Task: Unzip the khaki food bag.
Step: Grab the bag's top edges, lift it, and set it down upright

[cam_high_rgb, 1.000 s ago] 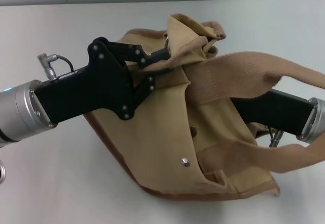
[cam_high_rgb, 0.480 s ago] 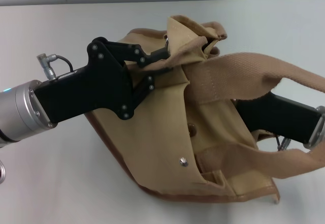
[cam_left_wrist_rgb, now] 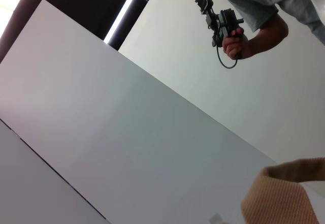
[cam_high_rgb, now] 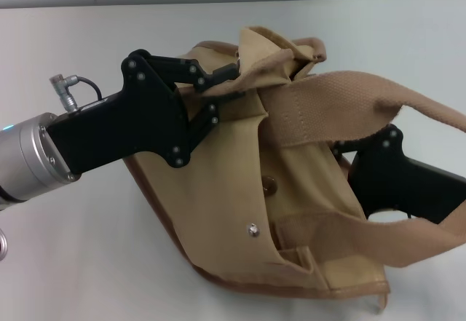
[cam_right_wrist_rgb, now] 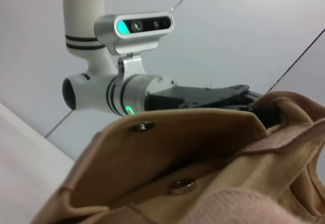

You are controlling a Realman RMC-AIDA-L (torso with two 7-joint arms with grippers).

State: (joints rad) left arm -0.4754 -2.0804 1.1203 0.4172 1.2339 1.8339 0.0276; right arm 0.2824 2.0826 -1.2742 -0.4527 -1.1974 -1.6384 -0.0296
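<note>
Left gripper (cam_high_rgb: 234,81) pinches narrow on fabric at the khaki food bag's (cam_high_rgb: 291,212) top far end, apparently anchoring it against a zipper pull. Bag lies tipped on the white worktop (cam_high_rgb: 87,248), centre to right, long axis from far edge toward near right corner. Right gripper (cam_high_rgb: 348,162) sits under a webbing handle (cam_high_rgb: 342,99); fingers hidden, can't tell.

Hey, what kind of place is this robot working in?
Probably a robotics lab or data-collection room: a plain white table, blank walls, and a person's hand holding a cabled controller, while two grippers work a khaki food bag.
</note>
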